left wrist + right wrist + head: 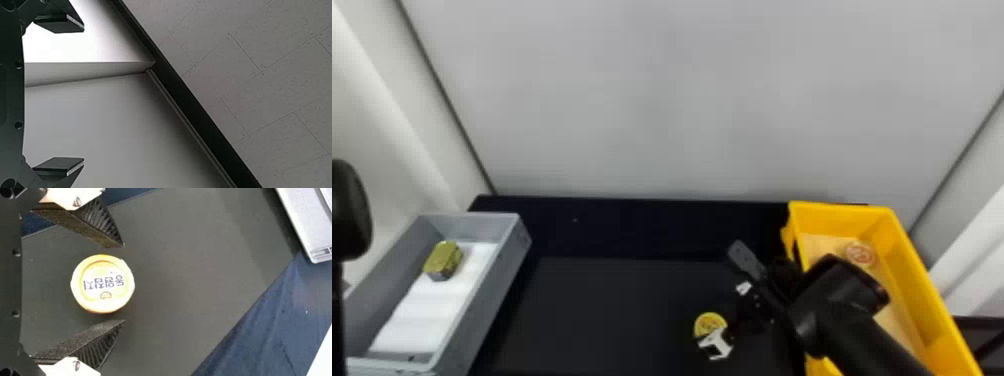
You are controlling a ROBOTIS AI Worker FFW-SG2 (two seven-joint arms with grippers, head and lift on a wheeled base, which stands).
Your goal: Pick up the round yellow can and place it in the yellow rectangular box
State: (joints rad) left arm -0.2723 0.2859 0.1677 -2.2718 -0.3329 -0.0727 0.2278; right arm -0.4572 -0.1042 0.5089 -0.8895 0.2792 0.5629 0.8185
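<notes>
Lined up left of the yellow box [919,290], with right gripper [124,284] spread around the yellow can [102,284] on the mat [612,310], seemingly without contact, and with gripping, lifting and boxing left to do.

A dark mat [602,310] lies on the black table [642,225], the yellow can [709,323] on it. A gray box [494,285] stands left, a yellow box [927,295] right.

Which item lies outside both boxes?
The round yellow can, on the dark mat; the gold item is in the gray box, the pale one in the yellow box.
</notes>
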